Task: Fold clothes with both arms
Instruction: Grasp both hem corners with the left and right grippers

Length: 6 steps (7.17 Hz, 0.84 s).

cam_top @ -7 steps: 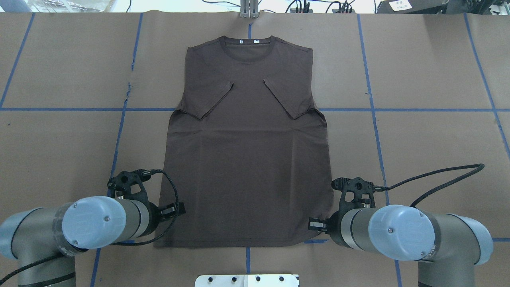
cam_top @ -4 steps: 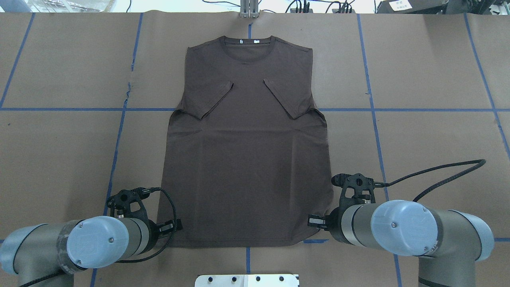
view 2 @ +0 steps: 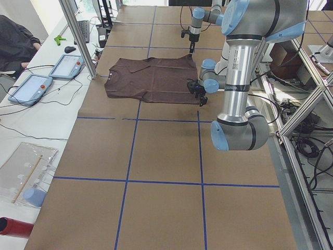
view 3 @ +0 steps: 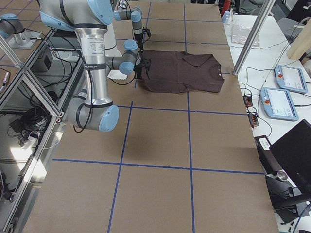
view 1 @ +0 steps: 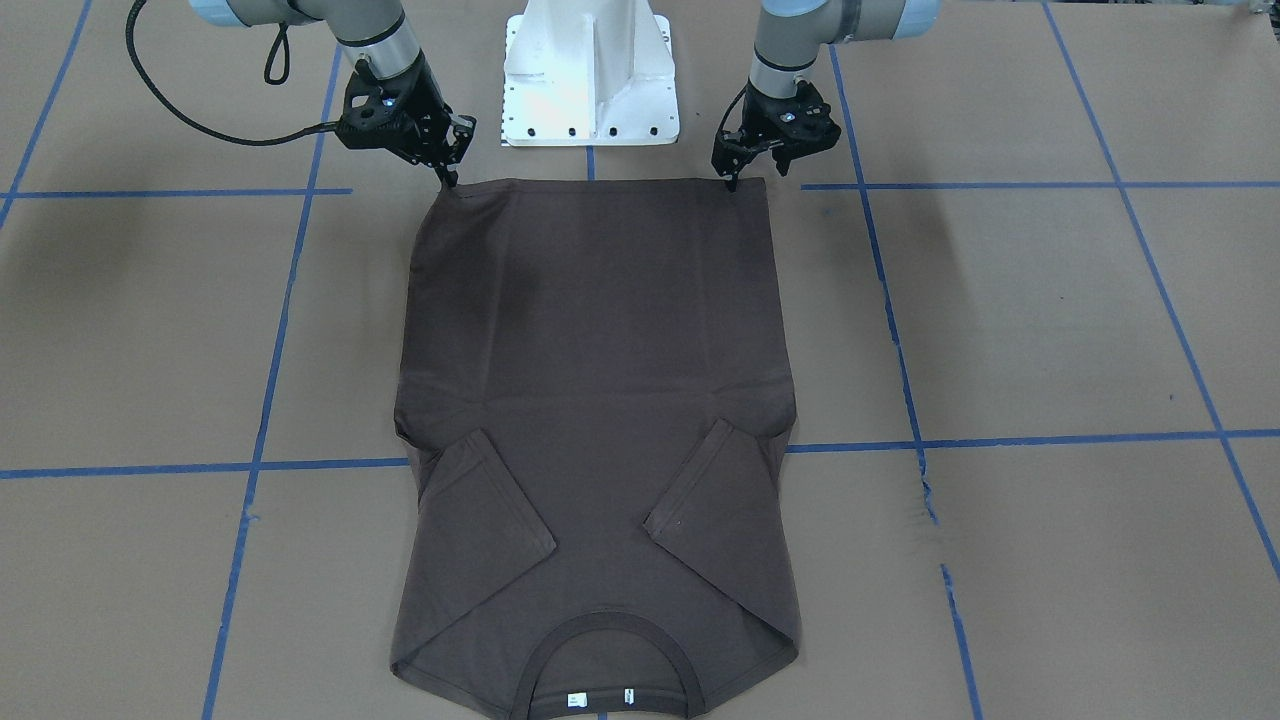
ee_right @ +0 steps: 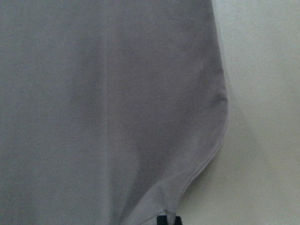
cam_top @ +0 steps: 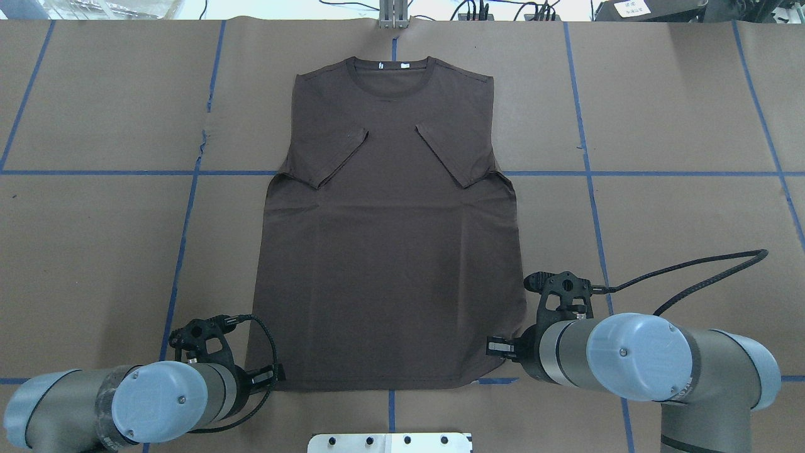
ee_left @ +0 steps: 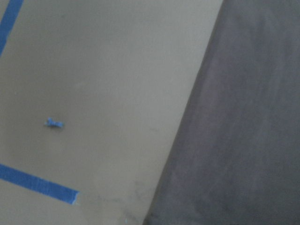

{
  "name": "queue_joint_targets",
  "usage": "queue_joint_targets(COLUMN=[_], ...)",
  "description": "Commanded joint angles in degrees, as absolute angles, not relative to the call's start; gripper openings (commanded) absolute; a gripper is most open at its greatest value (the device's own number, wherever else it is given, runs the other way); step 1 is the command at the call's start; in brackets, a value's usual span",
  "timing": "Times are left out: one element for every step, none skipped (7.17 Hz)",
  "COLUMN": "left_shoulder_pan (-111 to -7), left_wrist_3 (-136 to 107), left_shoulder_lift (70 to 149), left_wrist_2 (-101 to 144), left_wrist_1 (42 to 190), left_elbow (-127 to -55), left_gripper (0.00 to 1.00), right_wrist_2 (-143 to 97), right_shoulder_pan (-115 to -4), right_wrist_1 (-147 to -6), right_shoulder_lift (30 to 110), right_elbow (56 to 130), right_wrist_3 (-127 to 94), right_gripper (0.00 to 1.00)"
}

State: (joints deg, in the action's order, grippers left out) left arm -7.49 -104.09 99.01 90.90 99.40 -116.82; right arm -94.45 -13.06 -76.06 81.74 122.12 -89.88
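L arm (cam_top: pixel 157 402) comes in at the bottom-left of the overhead view, wrist low over the bench (cam_top: pixel 660 220). L claw (cam_top: pixel 275 375) is at the near-left hem corner of the T-shirt (cam_top: pixel 390 251). In the front-facing view its tips point down onto that corner. It's open, not clenched. The L wrist cam shows only the shirt's edge and bare brown paper, no fingers. Blue tape lines (cam_top: pixel 182 239) grid the bench.

Centre: the dark brown T-shirt lies flat on the bench, hem toward the robot, ribbed collar (cam_top: pixel 393 88) toward the far edge. Small white neck labels (cam_top: pixel 392 65) show inside the collar. Both short sleeves (cam_top: pixel 330 157) are folded inward over the chest, cuffs angled toward the middle. Fabric is mostly smooth, w/ light creases just below the sleeves. The white base pedestal (view 1: pixel 590 70) stands just behind the hem, between the two arms.

R claw (cam_top: pixel 495 347) is at the near-right hem corner, clenched on the fabric. In the R wrist cam the hem curves and puckers into the fingertips (ee_right: pixel 161 221) at the frame's bottom edge. That corner looks rounded, drawn in from the side seam. R arm (cam_top: pixel 635 365) enters from the bottom-right, and its black cable (cam_top: pixel 704 277) loops out over the bench.
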Motion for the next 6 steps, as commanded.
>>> queue_joint_targets(left_shoulder_pan=[-7.6, -7.6, -7.6, -7.5, -7.6, -7.6], left_wrist_3=[-104.1, -103.6, -103.5, -103.5, -103.7, -103.7], left_shoulder_lift=[99.0, 99.0, 99.0, 99.1, 99.0, 99.0], left_wrist_2=[91.0, 91.1, 91.0, 91.0, 91.1, 91.1], left_wrist_1=[99.4, 99.4, 99.4, 99.4, 99.3, 99.3], left_elbow=[-117.0, -116.9, -116.8, -116.7, -116.9, -116.8], left_gripper=[0.79, 0.78, 0.77, 0.68, 0.48, 0.28], right_wrist_2=[-94.7, -94.7, -94.7, -94.7, -94.7, -95.4], right_shoulder_pan=[-13.4, -13.6, -13.7, -13.7, -13.8, -14.3], right_wrist_1=[-76.1, -76.1, -76.1, -76.1, -76.1, -76.1], right_shoulder_lift=[81.7, 81.7, 81.7, 81.7, 81.7, 81.7], right_elbow=[122.2, 122.3, 122.3, 122.2, 122.3, 122.3], right_wrist_3=[-89.9, -89.9, -89.8, -89.7, -89.4, -89.1], right_gripper=[0.00, 0.00, 0.00, 0.00, 0.00, 0.00])
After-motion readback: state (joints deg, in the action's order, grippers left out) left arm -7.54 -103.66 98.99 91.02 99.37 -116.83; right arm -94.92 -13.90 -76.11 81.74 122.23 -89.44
